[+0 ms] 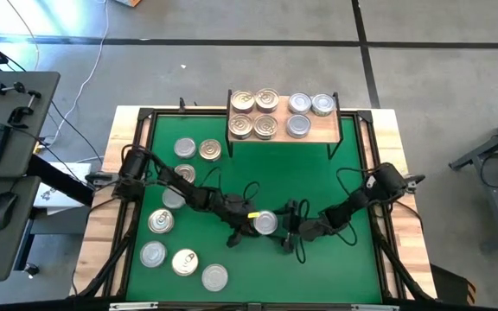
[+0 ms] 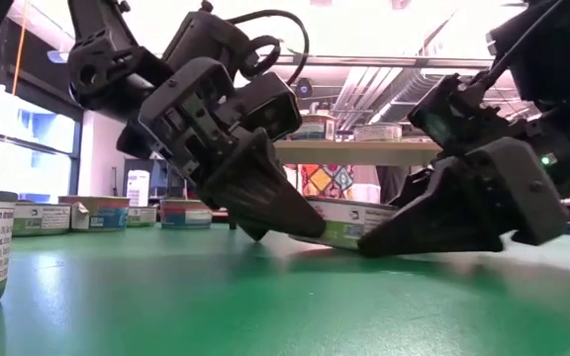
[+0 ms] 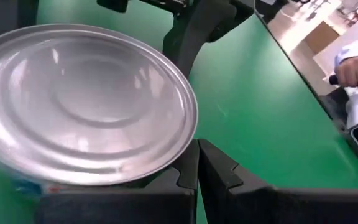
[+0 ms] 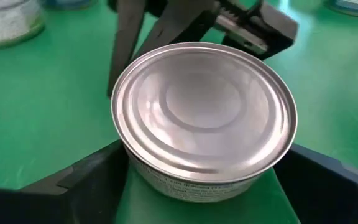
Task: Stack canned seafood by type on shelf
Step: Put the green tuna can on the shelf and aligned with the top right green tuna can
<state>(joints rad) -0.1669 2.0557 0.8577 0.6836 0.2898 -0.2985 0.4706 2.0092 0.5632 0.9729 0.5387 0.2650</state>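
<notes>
Near the middle of the green mat (image 1: 318, 173) that covers the tabletop, both arms meet at one silver-lidded tin (image 1: 265, 223). The left end effector (image 1: 251, 226) comes in from the left side of the tin with its two fingers (image 3: 197, 171) pressed together, closed on nothing; their tips lie against the tin's side wall. In the low view that closed end effector (image 2: 295, 225) reaches the mat beside the tin (image 2: 349, 220), which sits tilted, its far edge raised.

The right end effector (image 1: 290, 226) stands on the other side of the same tin with its fingers spread wide. In the right wrist view the tin (image 4: 204, 115) lies between those fingers (image 4: 89, 177), one on each side, and it is not clear whether they touch its wall. The tin's lid is plain silver with pressed rings, and a printed label runs round its side.

The shelf (image 1: 331, 130), a light wood board on thin black legs, stands at the far edge of the mat. It carries four gold-lidded tins (image 1: 254, 114) in a square on its left part and three silver-lidded tins (image 1: 309, 111) on its right part.

More tins lie loose on the left part of the mat: two (image 1: 197, 149) near the shelf, and another group (image 1: 173, 250) toward the near left corner, some gold-lidded and some silver.

Beyond the mat's edge, the left wrist view shows a person's hand (image 3: 353, 70).
</notes>
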